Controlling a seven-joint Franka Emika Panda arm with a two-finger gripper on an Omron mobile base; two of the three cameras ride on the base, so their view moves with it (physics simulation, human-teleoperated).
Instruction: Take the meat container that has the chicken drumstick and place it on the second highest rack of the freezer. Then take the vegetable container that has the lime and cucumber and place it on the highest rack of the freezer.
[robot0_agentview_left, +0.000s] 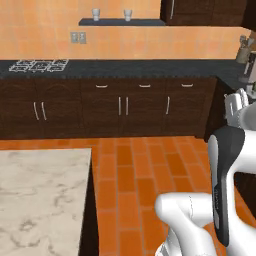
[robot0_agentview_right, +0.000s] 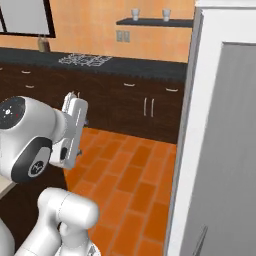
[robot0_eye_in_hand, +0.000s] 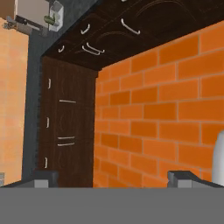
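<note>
My gripper (robot0_eye_in_hand: 113, 177) is open, its two dark fingertips (robot0_eye_in_hand: 43, 177) standing far apart with nothing between them. It hangs in the air above the orange tiled floor (robot0_eye_in_hand: 175, 100) and faces the dark base cabinets (robot0_eye_in_hand: 65, 122). From the base cameras the white hand (robot0_agentview_left: 239, 104) (robot0_agentview_right: 75, 112) shows at the end of the raised arm. The grey refrigerator with the freezer (robot0_agentview_right: 225, 150) stands close on the right, showing a grey panel and a white edge. Its racks are hidden. The vegetable container shows on the counter at the upper left of the hand view.
A marble-topped island (robot0_agentview_left: 40, 200) stands at the lower left. Dark cabinets under a black counter (robot0_agentview_left: 125, 67) run along the far wall, with a stove (robot0_agentview_left: 40, 64) on the left. A wall shelf (robot0_agentview_left: 120, 21) holds two cups. Orange floor (robot0_agentview_left: 140, 170) lies open between them.
</note>
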